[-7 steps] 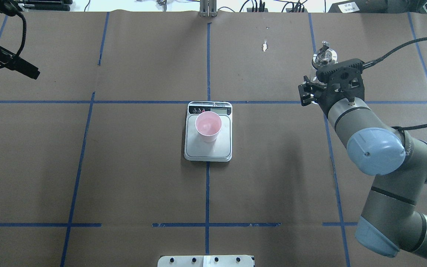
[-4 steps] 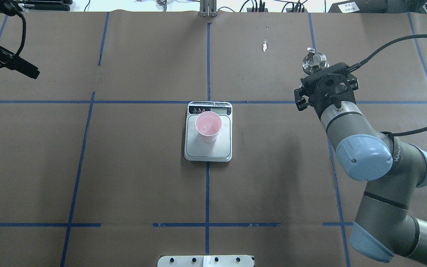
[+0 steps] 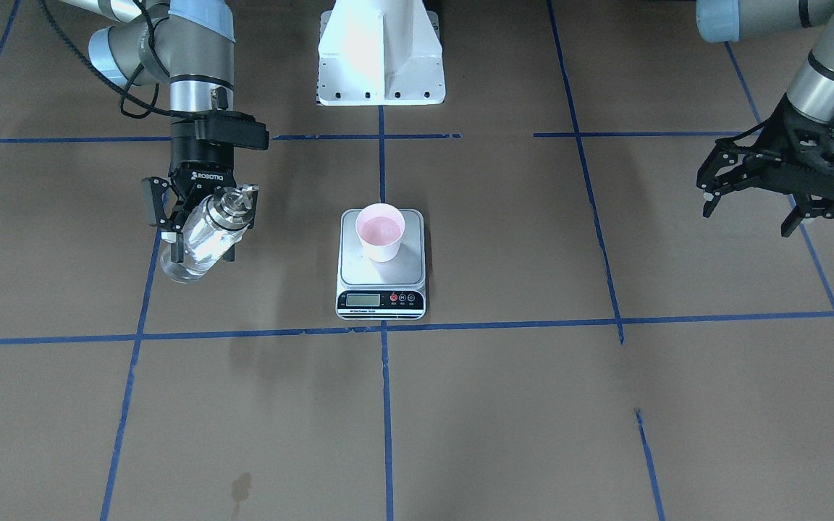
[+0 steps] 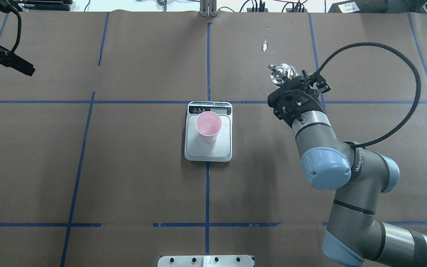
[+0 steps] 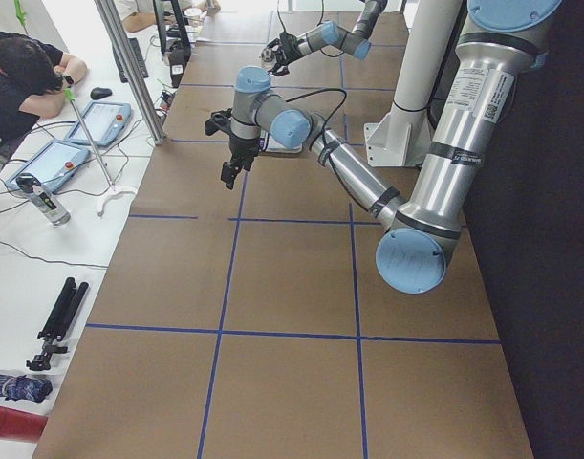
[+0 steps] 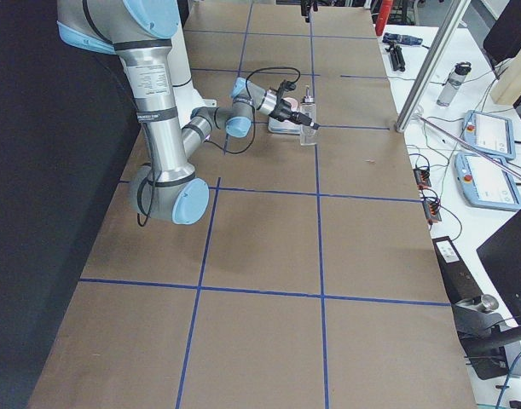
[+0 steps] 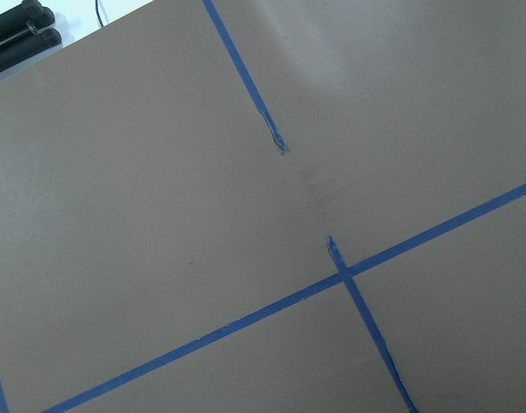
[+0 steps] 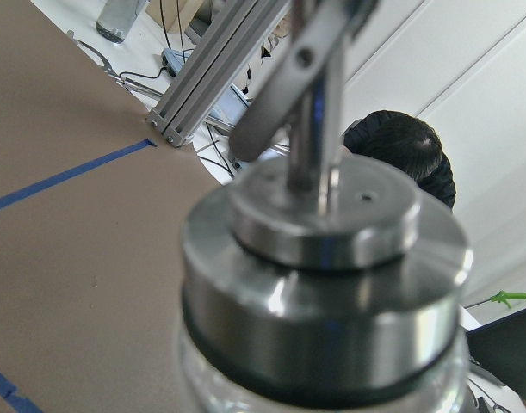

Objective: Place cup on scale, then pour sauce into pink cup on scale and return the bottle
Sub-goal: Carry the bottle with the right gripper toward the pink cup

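Observation:
The pink cup (image 3: 380, 230) stands upright on the steel platform of the scale (image 3: 381, 278), seen from overhead as the cup (image 4: 208, 126) on the scale (image 4: 208, 150). My right gripper (image 3: 196, 221) is shut on the clear glass bottle (image 3: 203, 235), which hangs tilted to the robot's right of the scale, its silver cap (image 4: 282, 72) towards the scale. That cap (image 8: 323, 258) fills the right wrist view. I cannot make out the sauce through the glass. My left gripper (image 3: 746, 210) hangs open and holds nothing, far on the other side.
Brown paper with blue tape lines (image 4: 207, 193) covers the table. The white robot base (image 3: 381, 54) stands behind the scale. A person (image 5: 24, 72) leans on the side bench among tablets, beyond the table's far edge.
My right arm has carried the bottle leftward towards the scale and turned its wrist. Cup and scale stay where they were; my left arm has moved slightly outward.

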